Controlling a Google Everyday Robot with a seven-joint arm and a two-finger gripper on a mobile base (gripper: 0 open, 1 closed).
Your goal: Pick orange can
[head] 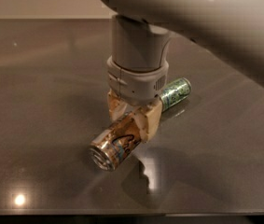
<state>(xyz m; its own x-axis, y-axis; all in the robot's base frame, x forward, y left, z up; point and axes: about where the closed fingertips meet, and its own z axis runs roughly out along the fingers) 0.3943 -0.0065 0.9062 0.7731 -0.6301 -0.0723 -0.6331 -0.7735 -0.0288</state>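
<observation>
1. Gripper (131,123) hung at the middle of the view, pointing straight down from a thick grey wrist (136,78), and it was clenched on the orange can (115,146).
2. Its two cream fingers (150,120) stood one on each side of the can's body, one at about 10 o'clock of the can and the other at about 4 o'clock, both pressed against the metal.
3. The orange can lay on its side between those fingers, its long axis running from 1 o'clock to 7 o'clock.
4. Its silver end with the pull tab faced 7 o'clock, toward the camera, and stuck out well past the fingers; the far end was hidden under the gripper.
5. The can hung clear above the table (38,101); a dim reflection of the can and fingers lay on the surface at 5 o'clock of the can.
6. A green can (174,93) lay on its side at about 2 o'clock of the gripper, near it and partly hidden behind the wrist, with its silver end toward 2 o'clock.
7. The two cans were apart, not touching.
8. The grey arm (206,17) came in from the 1 o'clock corner and filled the top of the view.
9. The dark, glossy table carried a bright spot of light (18,199) near its 7 o'clock corner.
</observation>
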